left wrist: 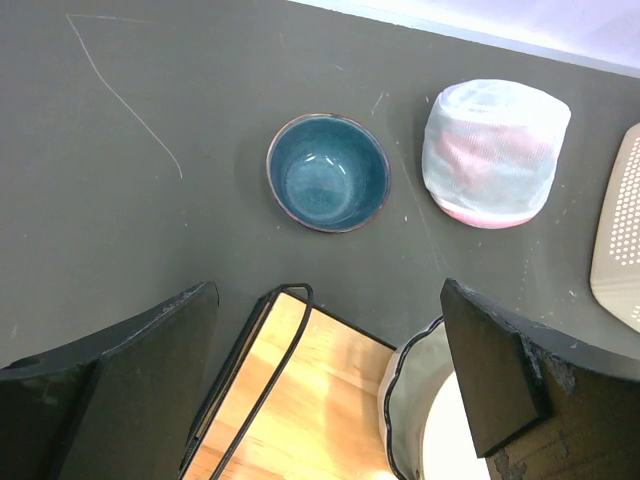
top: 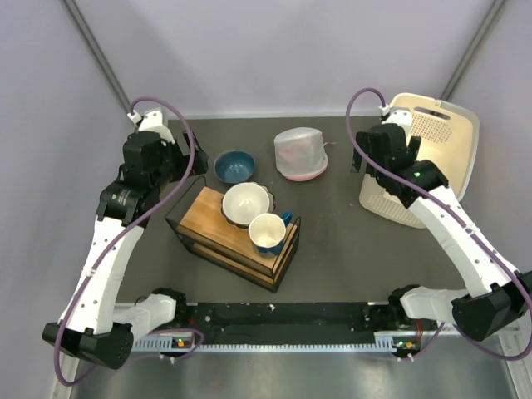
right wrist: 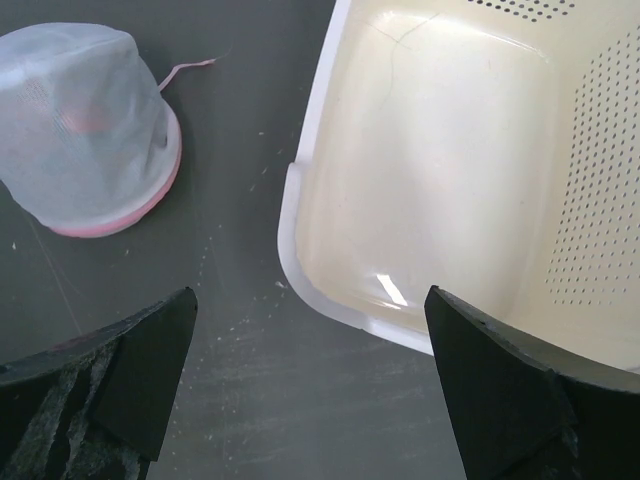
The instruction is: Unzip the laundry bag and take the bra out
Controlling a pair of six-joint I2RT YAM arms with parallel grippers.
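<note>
My left gripper [left wrist: 328, 300] stands wide open and holds nothing. It hangs above the far corner of the wooden rack [left wrist: 310, 400], with the blue bowl [left wrist: 328, 172] just beyond its fingers. My right gripper [right wrist: 310, 300] is spread just as wide and is also empty. It hovers over the near-left rim of the cream basket [right wrist: 300, 200].

The laundry bag [right wrist: 90, 125] sits on the dark table [left wrist: 120, 200] between the two, apart from the bowl and the basket, dome up and pink trim [right wrist: 120, 215] down. A reddish patch shows through the mesh, which I take for the bra [left wrist: 468, 158].

I judge the bag light, soft and easily crushed. A one-handed pull on the zipper would likely drag it along, so one gripper should pinch the mesh or trim while the other takes the pull. A thin pink cord [right wrist: 190, 68] trails from the bag on the right side. I cannot tell whether it is the zipper tab.

Both arms reach forward from their bases with wrists bent down, fingers pointing at the table, neither touching anything.
</note>
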